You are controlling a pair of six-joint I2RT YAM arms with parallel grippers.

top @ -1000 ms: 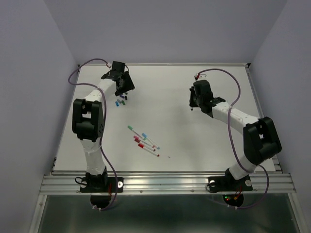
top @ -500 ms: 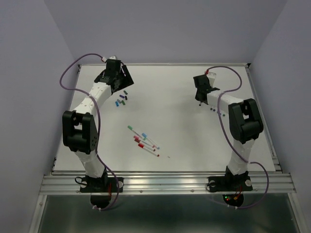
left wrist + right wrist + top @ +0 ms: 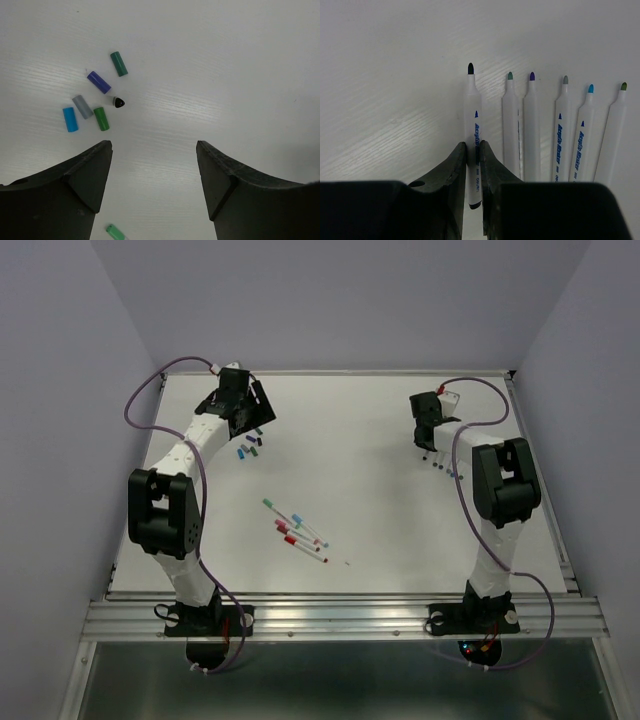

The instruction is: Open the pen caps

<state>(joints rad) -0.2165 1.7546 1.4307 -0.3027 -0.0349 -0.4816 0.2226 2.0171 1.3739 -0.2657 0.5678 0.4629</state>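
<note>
Caps already pulled off lie loose in a small cluster at the far left of the bench, straight under the left fingers, which stand wide apart with nothing between them. At the far right, the right fingers are clamped on the barrel of a black-tipped pen, bare of its cap, just beside a row of five other uncapped pens. The capped pens left to do lie bunched near the middle of the bench. Each looks light, stiff and smooth, so likely to roll or slip. The sound hold, I judge, is one set of fingers pinching the white barrel mid-length and the other on the short coloured cap, pulling straight along the axis.
</note>
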